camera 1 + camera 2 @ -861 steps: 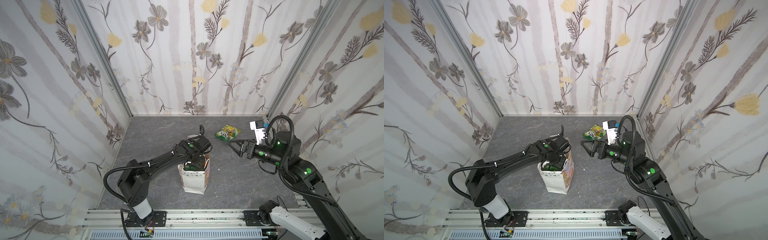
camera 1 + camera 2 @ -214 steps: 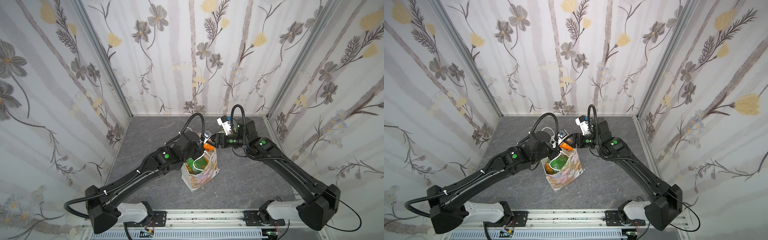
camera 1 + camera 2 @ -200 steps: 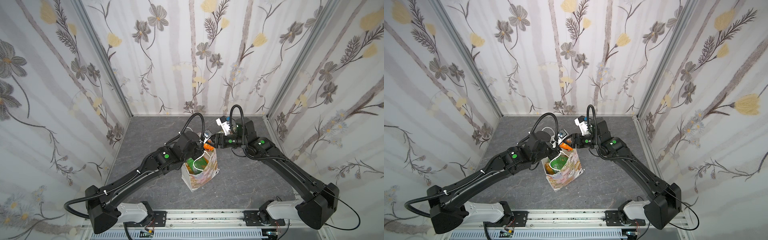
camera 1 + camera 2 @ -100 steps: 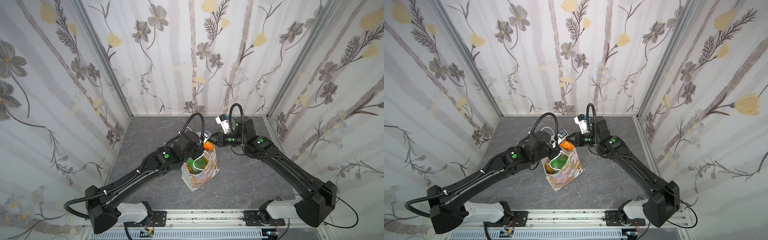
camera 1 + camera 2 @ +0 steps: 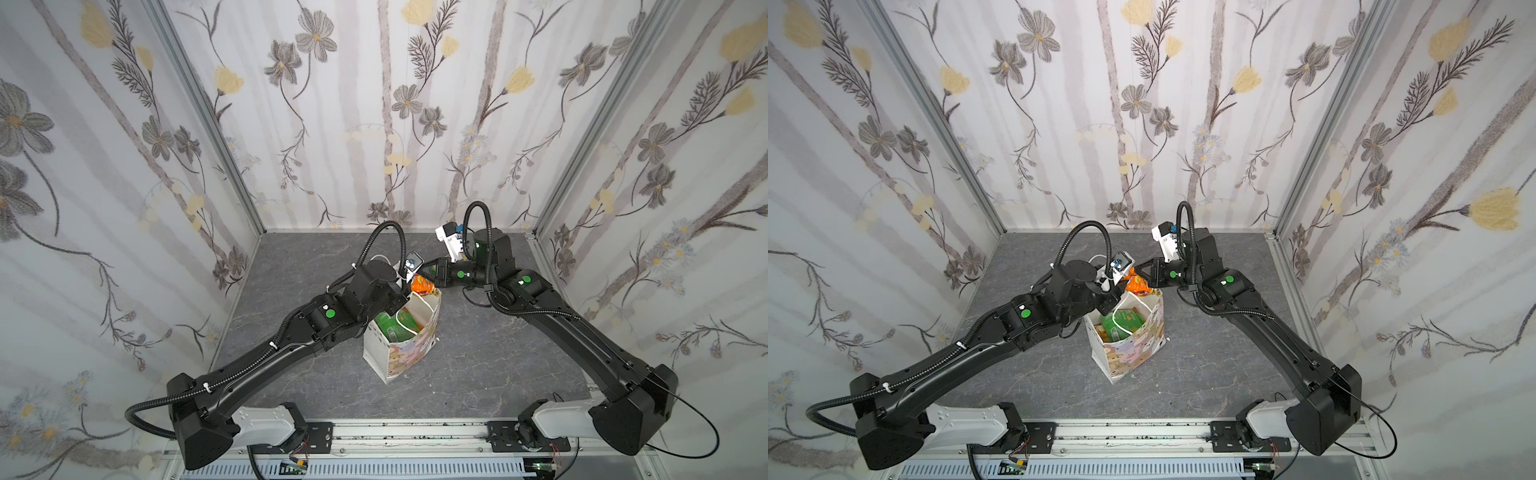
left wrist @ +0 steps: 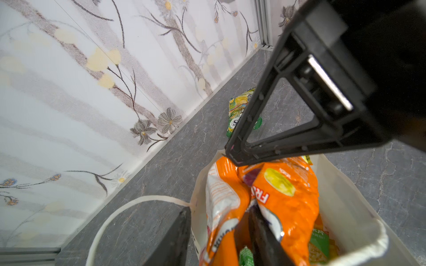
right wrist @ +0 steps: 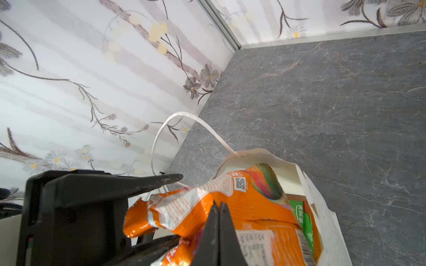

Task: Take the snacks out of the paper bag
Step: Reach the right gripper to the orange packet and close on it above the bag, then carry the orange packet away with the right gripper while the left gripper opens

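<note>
The grey stone-pattern tabletop (image 5: 478,353) carries one white paper bag (image 5: 405,353) standing upright near its centre, mouth open, with cartoon animal faces on the front face. An orange packet (image 5: 420,286) projects from the bag mouth at the far rim. The right gripper (image 7: 217,203) is clamped on this packet, jaws pressed together on the crinkled film. The left gripper (image 6: 220,208) straddles the same packet with its fingers spread apart, gripping nothing. Green packets (image 5: 1125,320) lie inside the bag. A green-yellow packet (image 6: 237,103) lies on the tabletop beyond the bag, near the back wall. Legible markings on the orange packet: white letters "FR" in the left wrist view and a QR code (image 7: 239,183); other print is too small to read.
</note>
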### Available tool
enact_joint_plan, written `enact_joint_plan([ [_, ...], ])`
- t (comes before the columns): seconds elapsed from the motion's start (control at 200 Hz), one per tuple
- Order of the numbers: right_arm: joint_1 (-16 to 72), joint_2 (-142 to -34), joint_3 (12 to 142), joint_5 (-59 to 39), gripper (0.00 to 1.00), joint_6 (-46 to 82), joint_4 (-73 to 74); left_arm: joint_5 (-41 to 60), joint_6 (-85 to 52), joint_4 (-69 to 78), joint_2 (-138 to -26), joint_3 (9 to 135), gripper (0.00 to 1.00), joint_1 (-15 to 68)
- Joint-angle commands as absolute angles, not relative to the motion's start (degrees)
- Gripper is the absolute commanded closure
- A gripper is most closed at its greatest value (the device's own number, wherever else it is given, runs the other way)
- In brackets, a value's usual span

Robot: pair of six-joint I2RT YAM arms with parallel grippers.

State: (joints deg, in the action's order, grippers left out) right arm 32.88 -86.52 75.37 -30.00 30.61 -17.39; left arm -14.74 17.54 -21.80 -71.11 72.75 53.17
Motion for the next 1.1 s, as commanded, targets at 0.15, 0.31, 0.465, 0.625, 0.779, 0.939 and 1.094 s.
enact_joint_plan([
  [0.15, 32.9, -86.2, 77.8, -29.2, 1.0, 31.5, -13.6, -14.5, 15.9, -17.4, -69.2, 72.6, 0.49, 53.2],
  [0.31, 32.9, -85.7, 78.8, -28.0, 1.0, 31.5, -14.0, -13.7, 14.2, -16.7, -68.1, 73.1, 0.3, 53.2],
  [0.465, 32.7, -85.5, 80.8, -26.9, 1.0, 31.5, -14.5, -11.8, 11.7, -15.9, -66.4, 74.4, 0.28, 53.2],
  [0.625, 32.1, -85.2, 83.3, -25.0, 1.0, 31.5, -15.4, -9.8, 8.6, -14.8, -64.6, 75.4, 0.23, 53.3],
  [0.779, 29.9, -84.2, 85.0, -23.3, 1.0, 31.6, -16.0, -7.6, 6.0, -14.5, -63.4, 76.6, 0.21, 53.1],
  [0.939, 26.1, -83.0, 85.6, -23.1, 1.0, 31.7, -16.6, -4.3, 3.9, -16.6, -63.6, 78.6, 0.17, 53.3],
  [1.094, 21.3, -81.9, 85.4, -23.5, 1.0, 31.5, -17.4, 0.6, 2.5, -19.3, -64.4, 80.7, 0.09, 53.2],
])
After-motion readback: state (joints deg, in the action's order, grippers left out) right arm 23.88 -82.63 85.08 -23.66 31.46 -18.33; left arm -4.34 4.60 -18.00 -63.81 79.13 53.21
